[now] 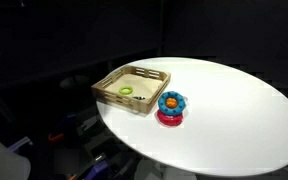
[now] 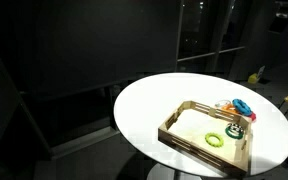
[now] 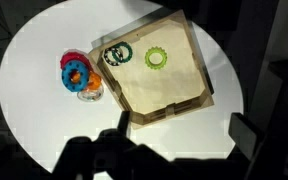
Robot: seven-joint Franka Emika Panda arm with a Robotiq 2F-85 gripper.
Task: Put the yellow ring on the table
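The yellow ring (image 1: 127, 91) lies flat inside the light wooden tray (image 1: 119, 97) on the round white table (image 1: 234, 110). It also shows in an exterior view (image 2: 215, 139) and in the wrist view (image 3: 156, 58), apart from the tray walls. My gripper (image 3: 181, 142) appears in the wrist view, as two dark fingers spread wide. It is open and empty, high above the table just off the tray's (image 3: 174, 108) near edge. It touches nothing.
A dark green ring (image 3: 117, 54) lies in a tray corner. A blue ring with an orange centre (image 3: 76, 73) sits on a red ring (image 1: 170, 118) on the table beside the tray. Bare white tabletop (image 3: 44, 120) surrounds them; the surroundings are dark.
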